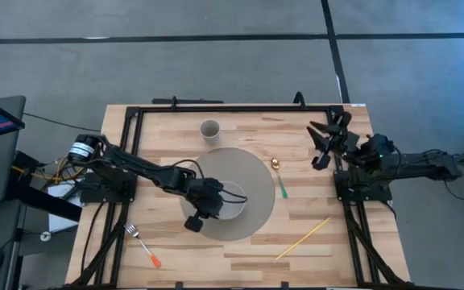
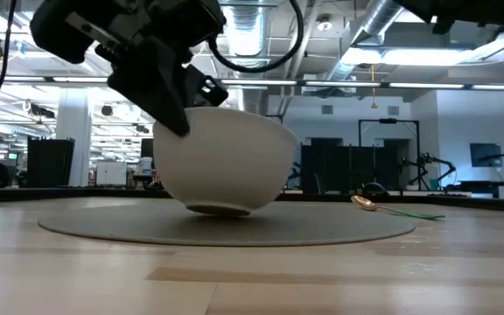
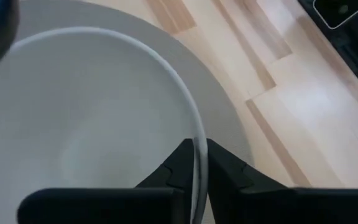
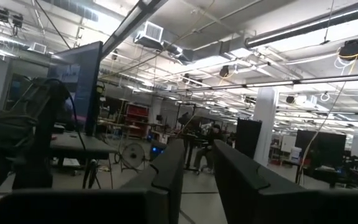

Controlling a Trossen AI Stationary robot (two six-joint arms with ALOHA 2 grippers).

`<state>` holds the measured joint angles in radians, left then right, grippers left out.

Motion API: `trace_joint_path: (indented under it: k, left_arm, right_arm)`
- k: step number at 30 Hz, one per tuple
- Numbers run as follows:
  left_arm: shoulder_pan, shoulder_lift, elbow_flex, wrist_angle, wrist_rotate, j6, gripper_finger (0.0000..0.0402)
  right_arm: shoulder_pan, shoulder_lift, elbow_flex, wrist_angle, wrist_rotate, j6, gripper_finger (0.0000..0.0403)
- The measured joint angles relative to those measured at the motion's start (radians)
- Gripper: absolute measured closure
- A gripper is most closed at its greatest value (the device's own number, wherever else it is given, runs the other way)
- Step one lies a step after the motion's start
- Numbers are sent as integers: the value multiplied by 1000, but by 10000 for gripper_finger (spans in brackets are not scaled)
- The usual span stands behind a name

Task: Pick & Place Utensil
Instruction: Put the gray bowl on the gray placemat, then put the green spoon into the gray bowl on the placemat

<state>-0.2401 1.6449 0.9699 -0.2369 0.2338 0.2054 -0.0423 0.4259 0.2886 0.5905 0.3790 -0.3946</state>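
A white bowl [image 1: 234,203] [image 2: 226,166] [image 3: 92,137] sits on a round grey mat [image 1: 256,181] at mid-table. My left gripper [image 1: 214,201] [image 3: 197,168] is at the bowl's left rim, shut on it. A spoon [image 1: 279,179] [image 2: 383,206] with a gold head and green handle lies on the wood just right of the mat. A fork with an orange handle [image 1: 143,244] lies near the table's near-left corner. My right gripper [image 1: 321,145] [image 4: 197,168] is open and raised over the table's far-right part, touching nothing. My left gripper pinches the bowl's rim [image 3: 190,118] on the side toward the table's left, one finger [image 3: 173,174] inside the bowl and one [image 3: 229,171] outside. It slants down from the left. In the low view the bowl is slightly tilted, its foot [image 2: 221,209] at the mat.
A small white cup [image 1: 209,130] stands behind the mat near the far edge. A thin yellow stick [image 1: 303,238] lies on the wood to the near right. A black frame [image 1: 240,106] runs along the table's far and side edges.
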Motion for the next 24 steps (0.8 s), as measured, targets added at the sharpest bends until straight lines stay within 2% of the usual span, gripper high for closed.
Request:
trace_joint_path:
  k: [5,17,24]
  left_arm:
    - [7,-23,1,46,-66,0,339]
    - [6,-34,-1,35,-65,-30,254]
    - [-8,-180,-1,35,-65,-31,228]
  right_arm:
    - [-19,-1,0,1,0,0,324]
    - [-51,-1,0,-2,-3,3,324]
    - [-50,-1,0,-3,-4,3,324]
